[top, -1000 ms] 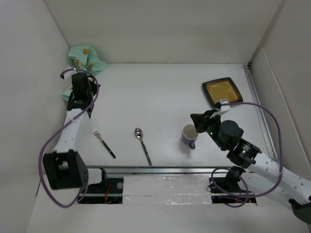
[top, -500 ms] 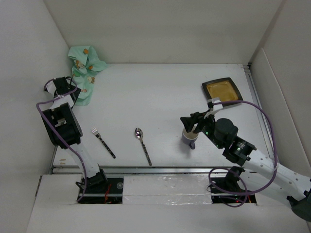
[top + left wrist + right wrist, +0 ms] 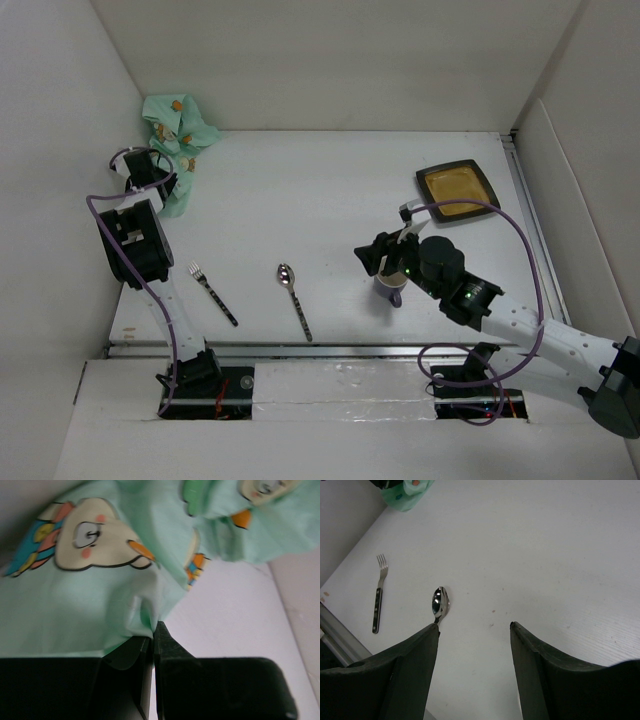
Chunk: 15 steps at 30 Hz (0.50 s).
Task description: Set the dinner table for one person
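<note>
The table (image 3: 330,200) is filling the top view: a flat, matt white worktop boxed in by white walls on 3 sides. Its near edge is running along in front of the 2 arm bases, and both arms are hiding strips of it.

The cloth (image 3: 178,120) is sitting bunched in its far left corner, against the wall. It is soft mint green with cartoon prints in cream, orange and blue. Its folds are swallowing most of the print, and the left wrist view is showing it blurred. The left gripper (image 3: 153,632) is clenched on a fold of that cloth, its 2 black fingers pressing together with a sliver of fabric between them.

The plate (image 3: 458,188) is lying flat at the far right. It is square with a dark rim and a glossy amber centre.

The right gripper (image 3: 475,626) is released, its 2 dark fingers standing wide apart with bare table between them. From above it is covering part of the mug (image 3: 386,284), a rounded purple-grey cup near the table's right middle; I cannot tell whether they are touching.

The spoon (image 3: 295,300) is lying near the middle front, shiny metal, bowl pointing away from me. In the right wrist view a finger is cutting off its handle. The fork (image 3: 213,293) is lying left of it at the same slant, with metal tines and a dark handle.
</note>
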Motion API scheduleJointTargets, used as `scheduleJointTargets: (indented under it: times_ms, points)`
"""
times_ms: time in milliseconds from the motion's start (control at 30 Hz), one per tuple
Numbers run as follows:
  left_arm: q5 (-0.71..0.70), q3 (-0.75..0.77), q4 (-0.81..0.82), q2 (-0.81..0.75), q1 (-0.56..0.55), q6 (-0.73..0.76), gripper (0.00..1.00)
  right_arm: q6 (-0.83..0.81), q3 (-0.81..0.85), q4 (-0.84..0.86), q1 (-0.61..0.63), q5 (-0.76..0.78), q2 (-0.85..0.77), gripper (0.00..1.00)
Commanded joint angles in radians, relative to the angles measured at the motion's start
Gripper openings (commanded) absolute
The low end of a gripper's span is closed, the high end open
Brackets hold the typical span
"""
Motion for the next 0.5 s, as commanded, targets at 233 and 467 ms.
scheduleJointTargets:
  times_ms: [233, 467]
  points:
    - [0.297, 0.025, 0.229, -0.221, -0.284, 0.017, 0.00, -0.029, 0.220, 0.140, -0.004, 0.022, 0.237, 0.22]
    - [0.349, 0.088, 0.262, -0.249, -0.473, -0.015, 0.00, -0.059, 0.365, 0.109, -0.004, 0.110, 0.375, 0.01]
